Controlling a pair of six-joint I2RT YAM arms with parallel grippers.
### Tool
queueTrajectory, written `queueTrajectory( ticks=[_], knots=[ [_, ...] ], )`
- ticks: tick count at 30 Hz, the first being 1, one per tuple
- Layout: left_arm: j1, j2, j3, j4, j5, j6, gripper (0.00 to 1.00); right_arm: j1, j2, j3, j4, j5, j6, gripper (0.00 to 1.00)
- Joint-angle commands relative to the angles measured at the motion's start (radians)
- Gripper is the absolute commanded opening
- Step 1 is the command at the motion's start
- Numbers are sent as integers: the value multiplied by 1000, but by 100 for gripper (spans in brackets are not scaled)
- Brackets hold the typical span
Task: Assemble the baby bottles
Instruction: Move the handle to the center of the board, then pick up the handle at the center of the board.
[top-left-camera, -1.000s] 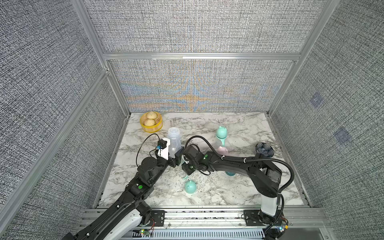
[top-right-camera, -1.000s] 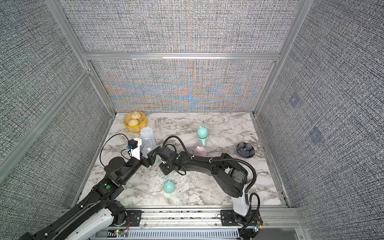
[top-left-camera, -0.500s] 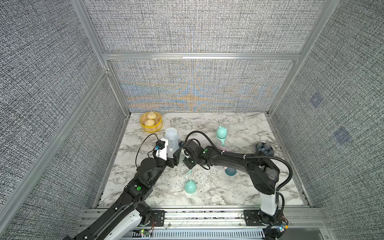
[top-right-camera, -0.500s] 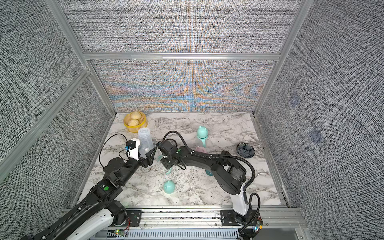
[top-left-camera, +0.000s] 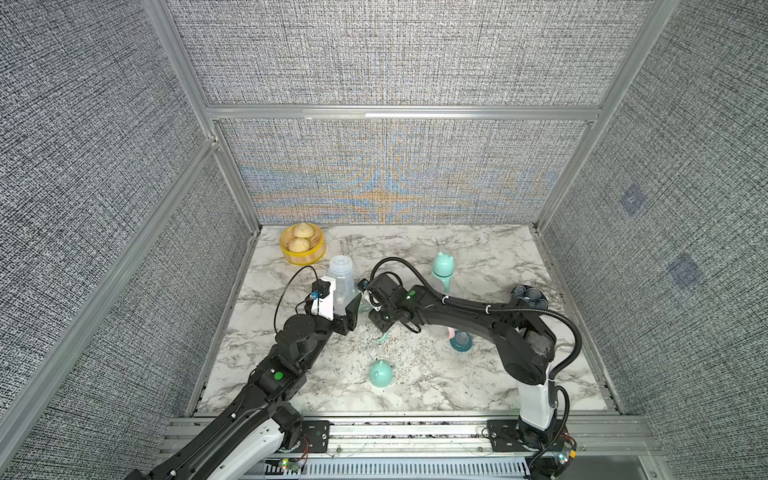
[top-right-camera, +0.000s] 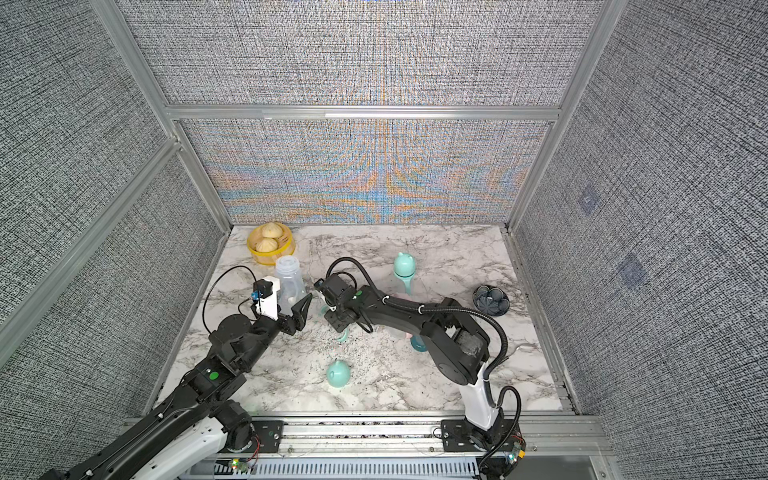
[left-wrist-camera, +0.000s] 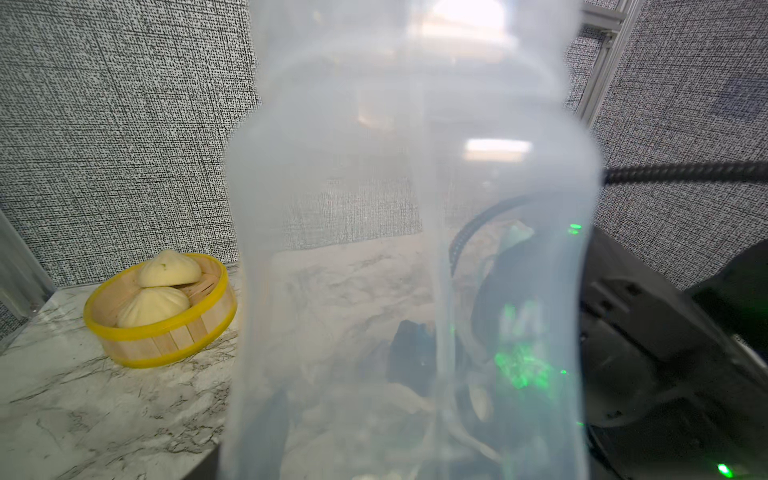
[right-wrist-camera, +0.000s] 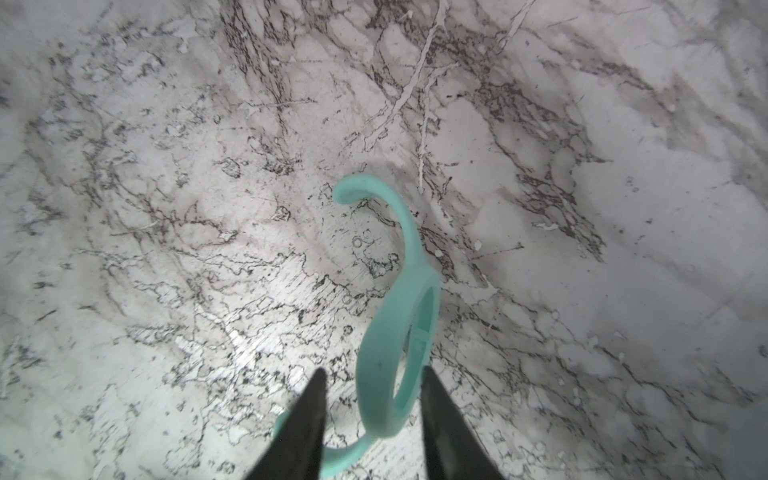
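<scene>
My left gripper (top-left-camera: 350, 308) is shut on a clear bottle (top-left-camera: 341, 279) without a top and holds it upright at the left middle of the table; the bottle (left-wrist-camera: 407, 249) fills the left wrist view and hides the fingers. Just right of it, my right gripper (top-left-camera: 379, 326) points down at the table. In the right wrist view its jaws (right-wrist-camera: 374, 370) stand apart with a mint handle ring (right-wrist-camera: 399, 332) on edge between them, a gap showing on one side. A capped bottle with a mint eared dome (top-left-camera: 442, 270) stands behind. A loose mint dome cap (top-left-camera: 381, 372) and a teal collar (top-left-camera: 460, 341) lie in front.
A yellow steamer basket with buns (top-left-camera: 302, 245) sits at the back left corner, close behind the held bottle. A dark patterned bowl (top-left-camera: 528, 296) is at the right edge. The right arm stretches low across the middle of the marble table (top-left-camera: 478, 257), over a pink part (top-left-camera: 449, 331).
The right gripper has drifted a little toward the back, nearer the held bottle. Its jaws closed on the mint ring and have now parted again. The left arm and bottle shifted slightly to the left.
</scene>
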Motion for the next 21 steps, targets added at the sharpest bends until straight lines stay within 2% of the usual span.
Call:
queueTrajectory(
  ticks=[1,7,13,21],
  knots=[
    [4,4,1,23,-2,-9,0,11,-57,-16,-34,9,69,59],
    [5,26,6,39,16,-18,0,37,-143,-88,-72,-6,255,60],
    [6,52,11,59,33,-23,0,64,-156,-169,-24,-29,433,59],
    [7,45,9,51,42,-26,0,62,-86,-212,88,-76,523,59]
  ],
)
